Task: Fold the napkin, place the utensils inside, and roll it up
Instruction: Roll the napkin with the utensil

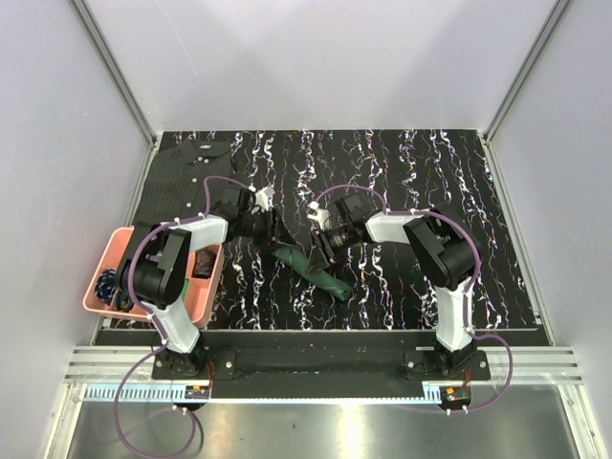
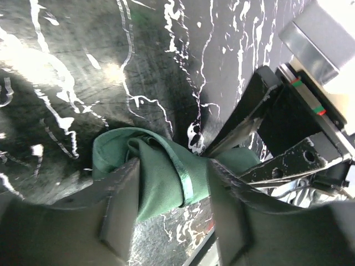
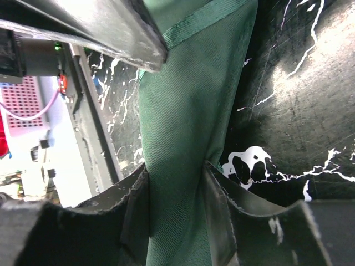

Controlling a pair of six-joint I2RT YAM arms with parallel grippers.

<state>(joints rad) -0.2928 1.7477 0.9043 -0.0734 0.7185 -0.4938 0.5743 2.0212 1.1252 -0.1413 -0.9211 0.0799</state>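
The dark green napkin lies as a slim roll on the black marbled table, running from the middle toward the front. My left gripper is shut on its far end; in the left wrist view the cloth fills the gap between the fingers. My right gripper is shut on the roll right beside it; in the right wrist view the napkin is pinched between the fingers. The two grippers almost touch. The orange-red fork is hidden.
A pink basket holding small items stands at the table's left edge beside the left arm. A dark pinstriped shirt lies at the back left. A metal rail runs along the front edge.
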